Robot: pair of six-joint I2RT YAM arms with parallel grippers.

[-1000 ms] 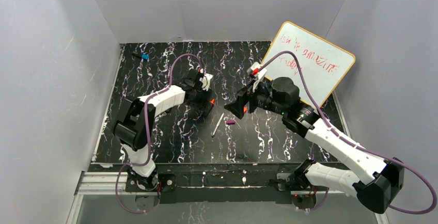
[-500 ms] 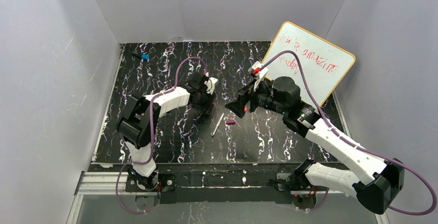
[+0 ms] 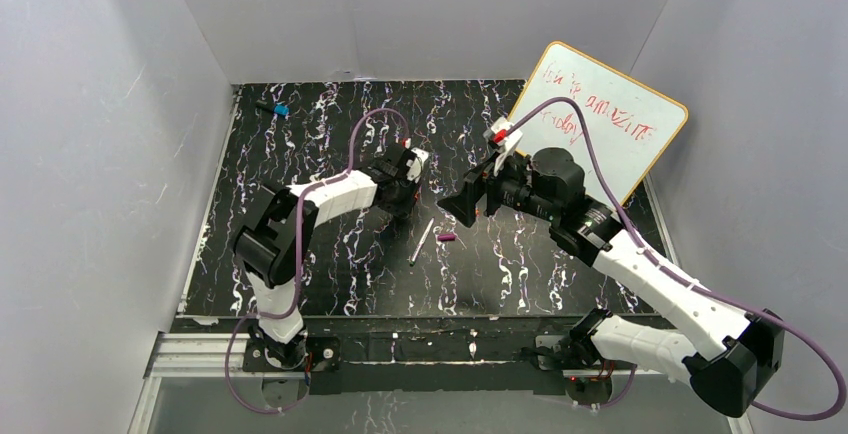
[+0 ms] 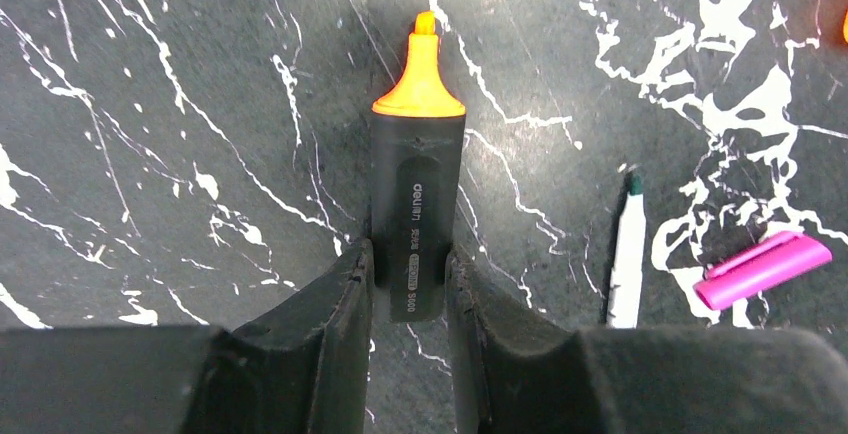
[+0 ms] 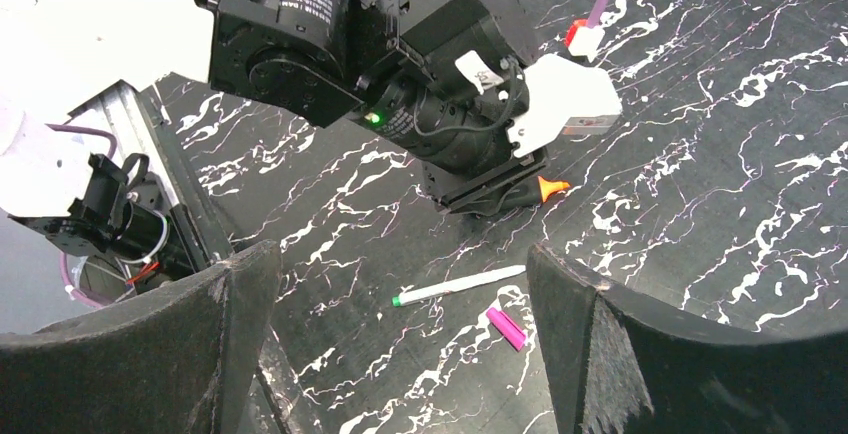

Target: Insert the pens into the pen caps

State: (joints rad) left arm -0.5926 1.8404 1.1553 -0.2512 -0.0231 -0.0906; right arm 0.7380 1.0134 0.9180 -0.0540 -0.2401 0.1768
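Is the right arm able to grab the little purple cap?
Probably yes: its open end effector hovers near the purple cap, nothing covers it, and the white pen lies beside it, apart.

The left gripper (image 4: 408, 254) is pinching the rear end of the orange-tipped marker (image 4: 417, 164), with its tip pointing straight ahead of the fingers. To the gripper's right, the white pen (image 4: 628, 254) is lying on the black marbled table (image 4: 150, 104), and the purple cap (image 4: 764, 269) is lying just beyond it.

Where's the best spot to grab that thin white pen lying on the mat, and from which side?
Probably mid-barrel on the white pen, coming straight down and closing across its width: it lies flat, thin and straight. Stay toward its green back end, since the purple cap lies close beside its front half.
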